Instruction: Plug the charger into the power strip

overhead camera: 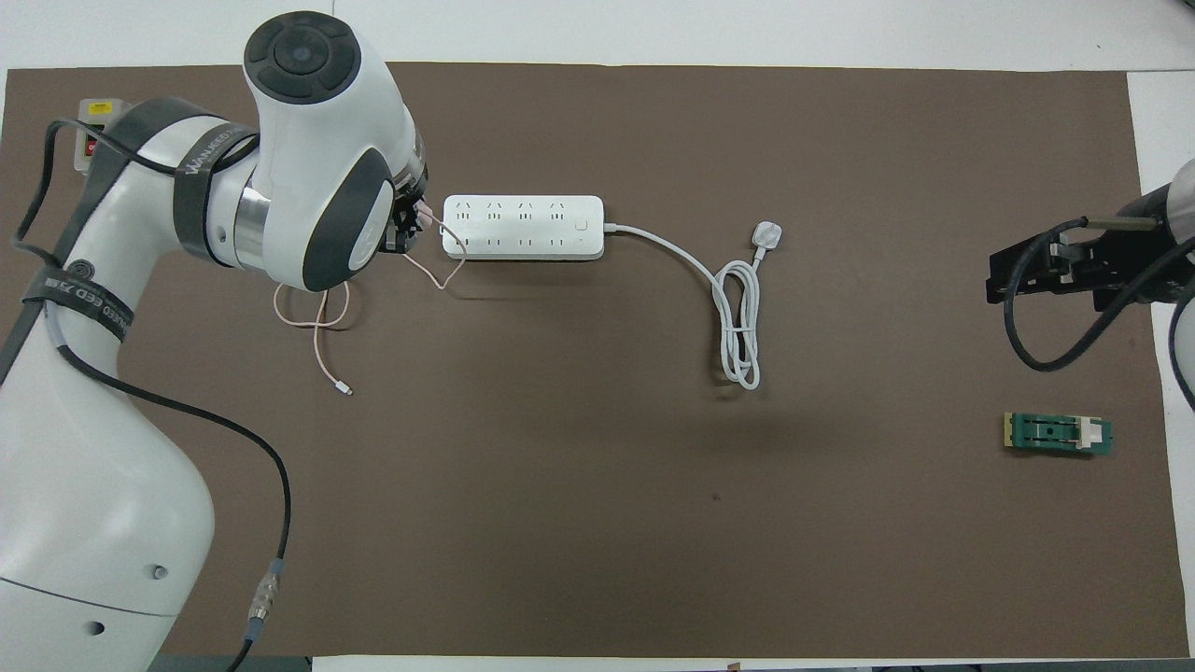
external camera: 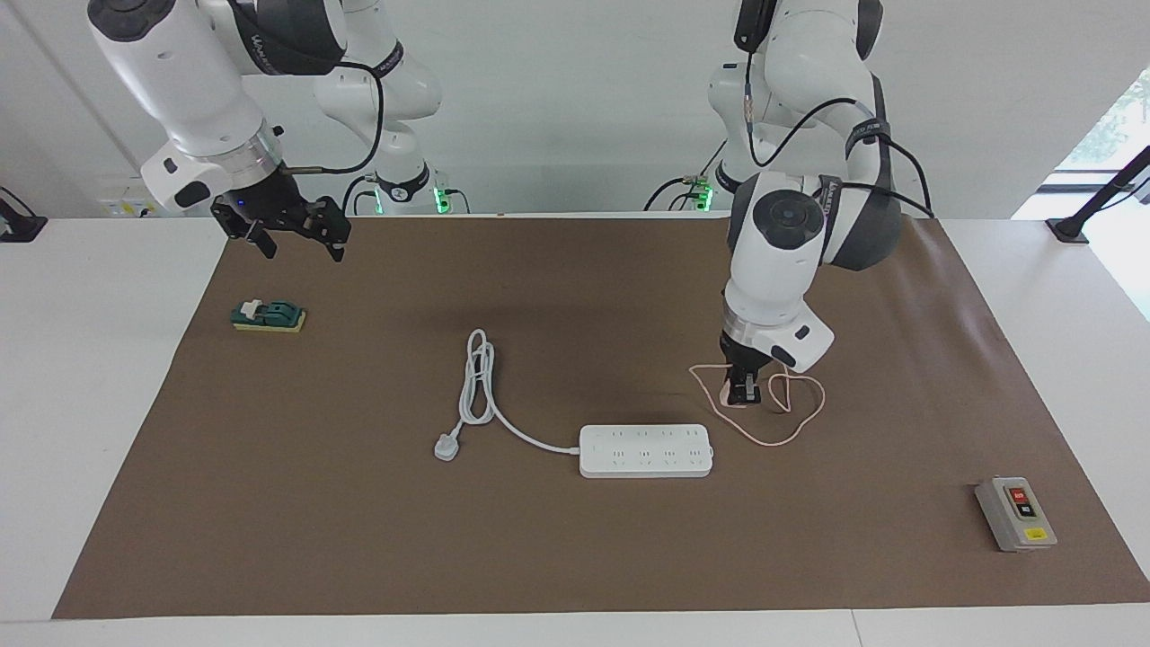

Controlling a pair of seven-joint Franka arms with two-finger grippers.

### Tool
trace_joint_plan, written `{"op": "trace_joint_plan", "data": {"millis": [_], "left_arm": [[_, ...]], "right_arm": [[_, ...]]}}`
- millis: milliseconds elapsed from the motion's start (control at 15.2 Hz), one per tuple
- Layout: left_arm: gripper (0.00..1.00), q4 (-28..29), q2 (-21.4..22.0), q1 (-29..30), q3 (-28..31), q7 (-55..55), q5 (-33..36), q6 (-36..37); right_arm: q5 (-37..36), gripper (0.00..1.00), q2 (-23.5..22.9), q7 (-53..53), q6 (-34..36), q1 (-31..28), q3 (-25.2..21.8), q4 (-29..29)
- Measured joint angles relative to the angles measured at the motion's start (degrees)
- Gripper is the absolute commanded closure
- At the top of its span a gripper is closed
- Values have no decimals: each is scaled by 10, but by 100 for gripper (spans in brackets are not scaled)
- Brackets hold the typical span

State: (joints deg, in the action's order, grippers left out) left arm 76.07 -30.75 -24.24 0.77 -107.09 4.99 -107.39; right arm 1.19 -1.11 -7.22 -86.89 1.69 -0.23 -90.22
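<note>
My left gripper is shut on the charger, a small pale pink cube, and holds it well above the mat beside the end of the power strip toward the left arm's end. In the overhead view the left gripper is mostly hidden under its own wrist, and only a pink edge of the charger shows next to the power strip. The thin pink cable trails in loops on the mat. My right gripper hangs open and holds nothing, high over the mat's edge at the right arm's end.
The strip's thick white cord ends in a white three-pin plug lying toward the right arm's end. A grey box with red and black buttons sits at the left arm's end. A green and yellow block lies below the right gripper.
</note>
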Motion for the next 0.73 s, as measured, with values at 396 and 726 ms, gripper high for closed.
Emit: {"op": "trace_joint_plan", "data": {"millis": [396,726], "left_arm": [[100,-3,-25,-41,0,-57,0,3],[100,9,-26,-55,2,-77,2,3]], "right_arm": [[0,0,6,0,0,-4,-1,0],[0,0,13,0,1,-4,-1,0]]}}
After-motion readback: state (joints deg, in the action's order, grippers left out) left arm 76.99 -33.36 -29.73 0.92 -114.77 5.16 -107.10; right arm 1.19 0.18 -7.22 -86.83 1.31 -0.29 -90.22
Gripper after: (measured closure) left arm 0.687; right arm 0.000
